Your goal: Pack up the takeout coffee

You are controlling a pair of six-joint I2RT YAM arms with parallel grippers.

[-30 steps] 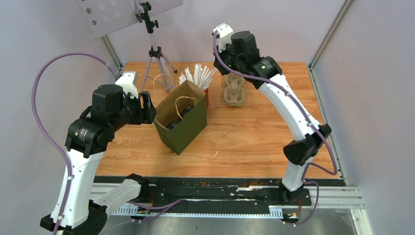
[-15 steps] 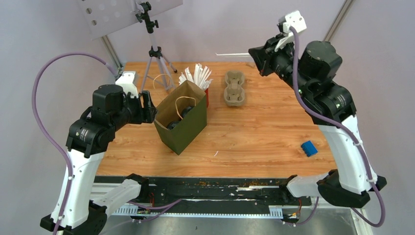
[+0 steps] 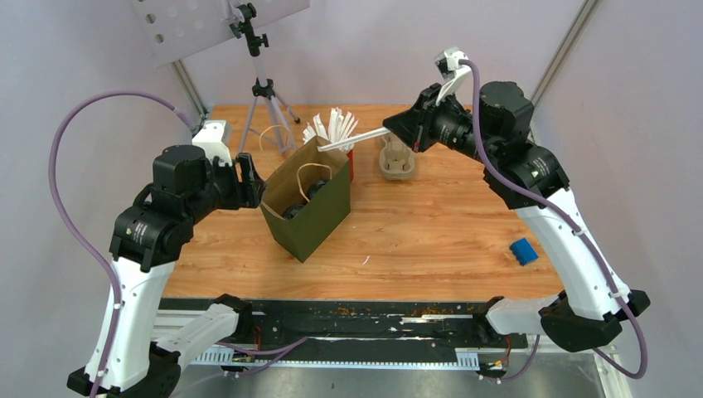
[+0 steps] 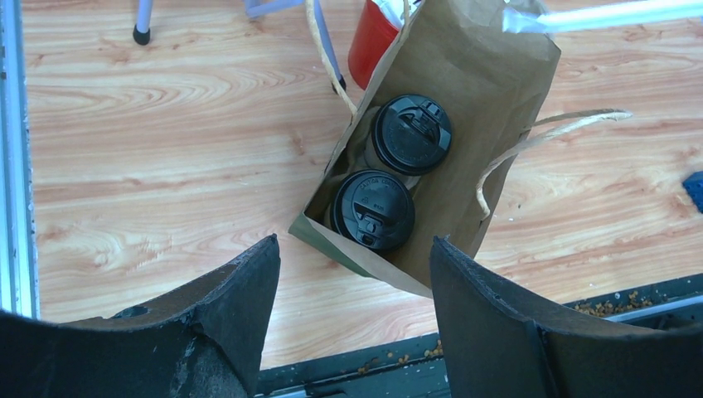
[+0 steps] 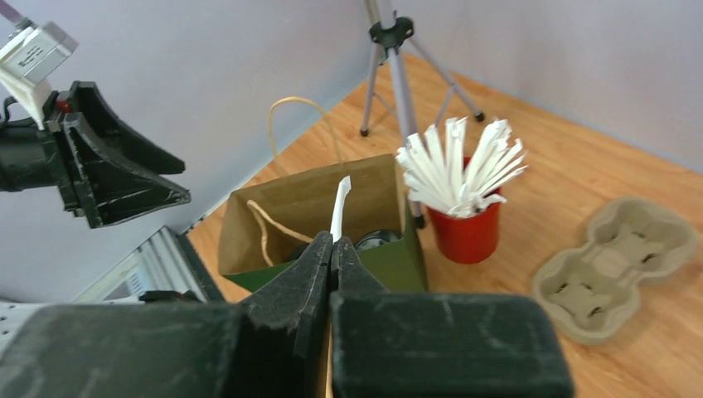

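Two takeout coffee cups with black lids (image 4: 412,133) (image 4: 373,209) stand side by side inside the open brown-and-green paper bag (image 3: 319,211); only their lids show. One lid also shows in the right wrist view (image 5: 377,240). My right gripper (image 3: 395,129) is shut on a white wrapped straw (image 3: 352,140), held level in the air with its tip over the bag's back rim. In the right wrist view the straw (image 5: 341,203) points at the bag (image 5: 315,199). My left gripper (image 3: 253,184) is open and empty, just left of the bag (image 4: 464,75).
A red cup of white straws (image 3: 336,128) stands behind the bag. A beige pulp cup tray (image 3: 397,157) lies to its right. A tripod (image 3: 264,91) stands at the back left. A small blue object (image 3: 523,250) lies at the right.
My right arm lifted a straw away from the red cup, swung up and right, then came back left, so the straw's tip is now over the bag. The left arm has not moved.
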